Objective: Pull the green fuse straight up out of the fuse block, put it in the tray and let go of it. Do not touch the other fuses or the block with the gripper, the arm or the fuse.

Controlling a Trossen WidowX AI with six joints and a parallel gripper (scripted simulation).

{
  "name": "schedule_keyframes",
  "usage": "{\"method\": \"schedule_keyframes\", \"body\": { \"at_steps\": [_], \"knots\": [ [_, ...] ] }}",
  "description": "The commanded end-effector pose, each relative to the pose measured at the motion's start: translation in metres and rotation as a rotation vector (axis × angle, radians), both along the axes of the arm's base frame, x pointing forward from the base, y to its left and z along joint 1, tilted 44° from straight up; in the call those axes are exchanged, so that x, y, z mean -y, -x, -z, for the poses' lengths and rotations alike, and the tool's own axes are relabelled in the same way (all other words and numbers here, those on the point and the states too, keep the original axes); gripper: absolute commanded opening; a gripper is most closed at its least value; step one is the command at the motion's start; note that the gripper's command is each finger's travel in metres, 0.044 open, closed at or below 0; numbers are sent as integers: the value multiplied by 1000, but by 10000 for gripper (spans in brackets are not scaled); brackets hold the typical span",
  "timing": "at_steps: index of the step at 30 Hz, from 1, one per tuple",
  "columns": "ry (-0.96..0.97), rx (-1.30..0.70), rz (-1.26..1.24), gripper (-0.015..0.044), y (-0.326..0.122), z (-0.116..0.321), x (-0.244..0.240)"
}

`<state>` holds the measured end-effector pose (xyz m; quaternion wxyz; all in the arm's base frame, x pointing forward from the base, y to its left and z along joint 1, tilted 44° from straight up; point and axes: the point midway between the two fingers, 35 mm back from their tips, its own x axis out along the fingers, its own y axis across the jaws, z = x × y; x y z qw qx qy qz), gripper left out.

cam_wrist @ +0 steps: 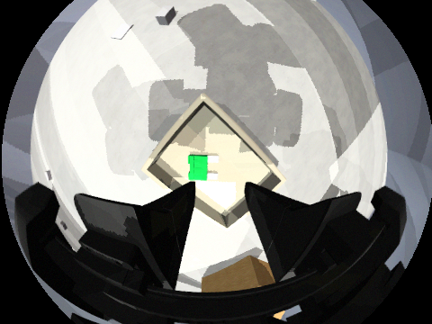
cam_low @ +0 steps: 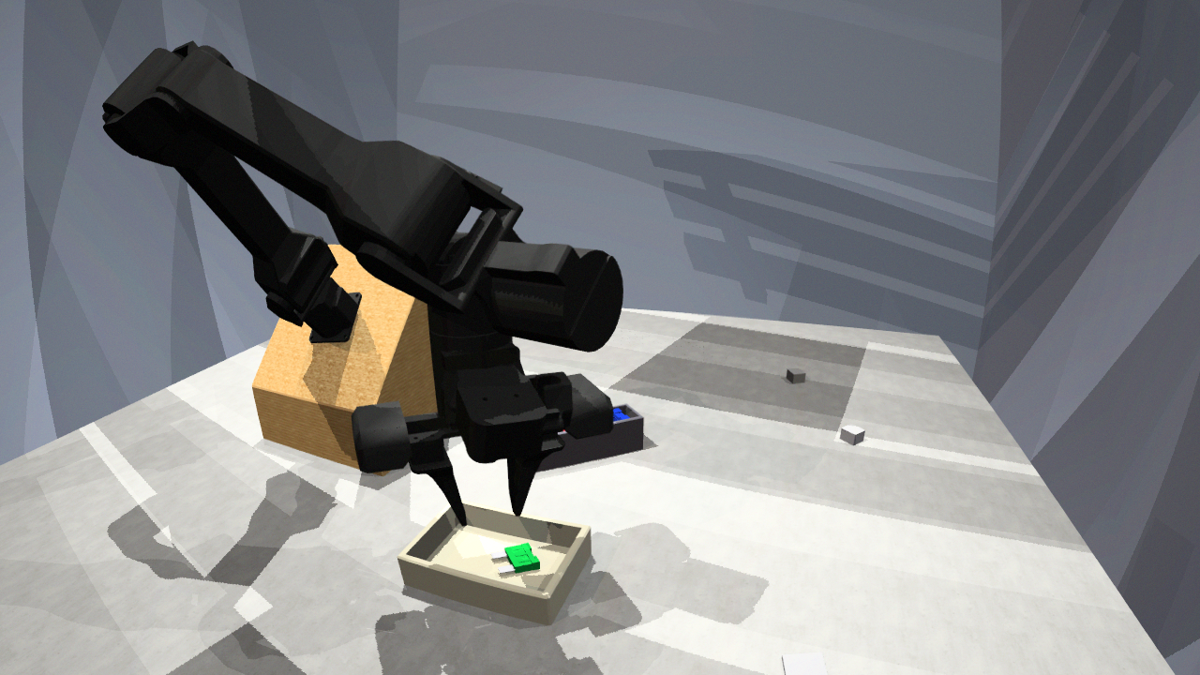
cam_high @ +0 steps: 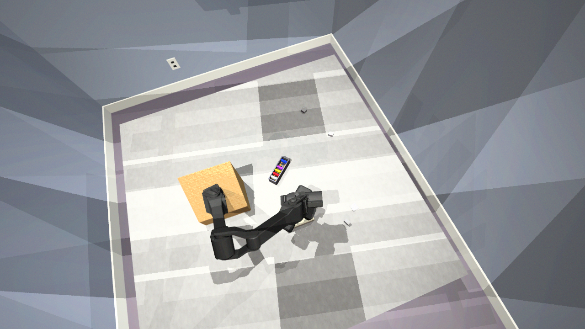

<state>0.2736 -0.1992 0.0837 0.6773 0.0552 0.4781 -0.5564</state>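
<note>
step: release looking done | green fuse [cam_low: 520,556] is lying flat inside the tray [cam_low: 549,600] | gripper [cam_low: 487,508] is hovering just above, fingers roughly half open, holding nothing | next: lifting straight up, staying clear of the fuse block [cam_high: 279,169]

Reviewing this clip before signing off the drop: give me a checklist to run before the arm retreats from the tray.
1. Green fuse lies on the floor of the tray: ok.
2. Gripper open, nothing between the fingers: ok.
3. Fingertips apart from the fuse: ok.
4. Fingertips clear of the tray rim: cannot tell; in the exterior view they stand right at its far wall.
5. Arm away from the fuse block: ok in the top view.
6. Other fuses seated in the block: ok, as far as the top view shows.
</note>
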Motion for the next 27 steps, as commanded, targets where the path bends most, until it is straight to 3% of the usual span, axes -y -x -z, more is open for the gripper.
{"method": "schedule_keyframes", "body": {
  "at_steps": [1,6,27],
  "knots": [
    [1,1,0,315,0,0,0],
    [-8,-7,-3,330,-3,-25,-28],
    [-13,-16,-4,330,-2,-21,-27]
  ]
}}
